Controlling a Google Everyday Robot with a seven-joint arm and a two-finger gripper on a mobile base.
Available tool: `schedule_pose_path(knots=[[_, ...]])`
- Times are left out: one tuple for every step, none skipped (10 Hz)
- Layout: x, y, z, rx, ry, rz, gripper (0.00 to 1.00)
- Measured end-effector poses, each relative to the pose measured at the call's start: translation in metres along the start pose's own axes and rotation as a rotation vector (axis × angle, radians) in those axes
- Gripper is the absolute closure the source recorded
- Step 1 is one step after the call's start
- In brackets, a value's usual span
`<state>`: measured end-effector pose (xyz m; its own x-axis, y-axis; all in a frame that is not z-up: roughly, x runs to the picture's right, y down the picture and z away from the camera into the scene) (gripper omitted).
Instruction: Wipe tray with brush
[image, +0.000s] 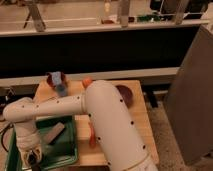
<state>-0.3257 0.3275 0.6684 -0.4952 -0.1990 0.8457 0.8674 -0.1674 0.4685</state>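
The green tray (67, 150) lies on the front left part of the wooden table (137, 127). The grey-brown brush (56, 132) lies tilted inside the tray, near its middle. My white arm reaches left across the table and bends down. My gripper (32, 157) hangs over the tray's front left part, a little below and to the left of the brush. The arm hides the left part of the tray.
A dark maroon bowl (125, 95) sits at the back right of the table. A thin orange-red strip (91, 135) lies just right of the tray. A blue object (58, 83) and an orange thing (87, 81) stand at the back. A grey panel (192, 95) stands to the right.
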Motion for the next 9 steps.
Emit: schedule_pose_path(knots=[[-0.009,0.014,0.001,0.009,0.001,0.033,1.0],[-0.02,0.031,0.001,0.019,0.0,0.073,1.0],[-0.031,0.049,-0.001,0.029,-0.001,0.114,1.0],[-0.041,0.065,-0.004,0.038,-0.004,0.156,1.0],[-0.047,0.08,-0.009,0.047,-0.004,0.195,1.0],[-0.049,0.092,-0.014,0.057,0.0,0.224,1.0],[-0.045,0.1,-0.02,0.064,0.008,0.243,1.0],[-0.039,0.104,-0.029,0.064,0.024,0.248,1.0],[-0.029,0.103,-0.041,0.058,0.043,0.243,1.0]])
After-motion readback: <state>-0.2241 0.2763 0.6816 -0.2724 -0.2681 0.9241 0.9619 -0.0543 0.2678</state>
